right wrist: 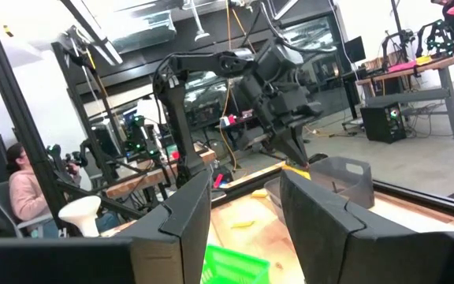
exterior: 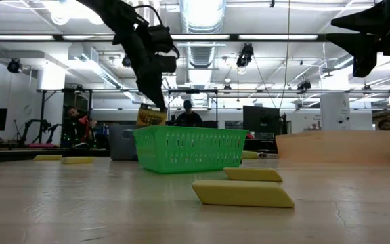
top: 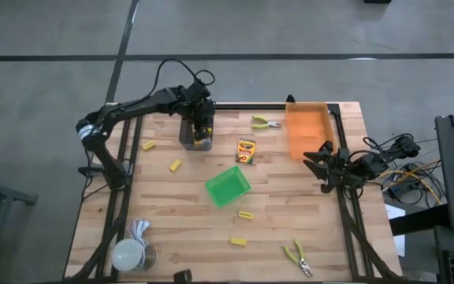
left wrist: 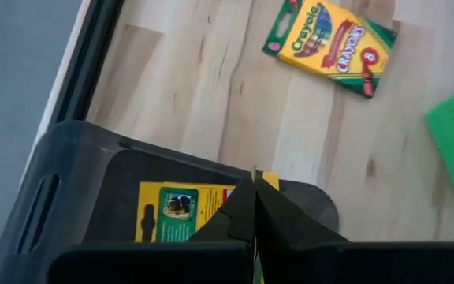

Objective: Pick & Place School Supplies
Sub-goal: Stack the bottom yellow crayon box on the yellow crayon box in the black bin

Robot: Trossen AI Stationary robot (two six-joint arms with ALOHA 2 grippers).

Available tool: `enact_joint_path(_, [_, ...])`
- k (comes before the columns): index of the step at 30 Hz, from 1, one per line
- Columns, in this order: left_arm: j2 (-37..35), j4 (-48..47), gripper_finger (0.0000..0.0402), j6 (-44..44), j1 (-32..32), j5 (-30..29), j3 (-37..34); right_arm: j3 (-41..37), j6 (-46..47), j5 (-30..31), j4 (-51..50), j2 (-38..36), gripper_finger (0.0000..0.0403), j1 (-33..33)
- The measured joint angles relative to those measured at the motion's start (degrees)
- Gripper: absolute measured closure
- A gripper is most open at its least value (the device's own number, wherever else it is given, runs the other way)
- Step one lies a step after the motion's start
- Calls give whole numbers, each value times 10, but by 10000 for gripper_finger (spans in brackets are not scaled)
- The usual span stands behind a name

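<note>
My left gripper (top: 199, 130) hangs over the grey bin (top: 186, 136) at the table's far side, shut on a yellow-and-green crayon box (exterior: 151, 116). A second crayon box (top: 246, 150) lies flat on the wood to the right of the bin. Several small yellow blocks (top: 175, 166) lie scattered on the table. One pair of yellow-handled pliers (top: 266, 122) rests near the far edge, another (top: 298, 256) near the front. My right gripper (top: 318, 162) waits at the table's right edge, open with nothing between its fingers (right wrist: 314, 213). My left gripper pinches a thin edge of the crayon box (left wrist: 263, 180) between its two shut fingers, coming from above and slanting down. The box (left wrist: 180, 211) hangs tilted below the fingertips over the bin's opening, its lower end about level with the rim. Whether it touches the bin I cannot tell.
A green basket (top: 228, 186) sits at the table's middle and an orange bin (top: 308, 130) at the far right. A white round object (top: 130, 252) stands at the near left corner. A black frame rail (left wrist: 85, 63) runs along the table's edge behind the grey bin.
</note>
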Motion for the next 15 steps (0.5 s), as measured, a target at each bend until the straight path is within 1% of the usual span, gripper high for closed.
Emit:
enact_joint_path(2, [1,25,401,-4,6,4,-20,0,0,0,0,0,255,0])
enact_joint_path(7, [-8,98,401,-16,24,48,-79,0,0,0,0,0,255,0])
enact_joint_path(10, [-11,123,401,-18,33,63,-103,0,0,0,0,0,255,0])
enact_joint_path(15, [-13,145,401,-13,53,58,-115,0,0,0,0,0,255,0])
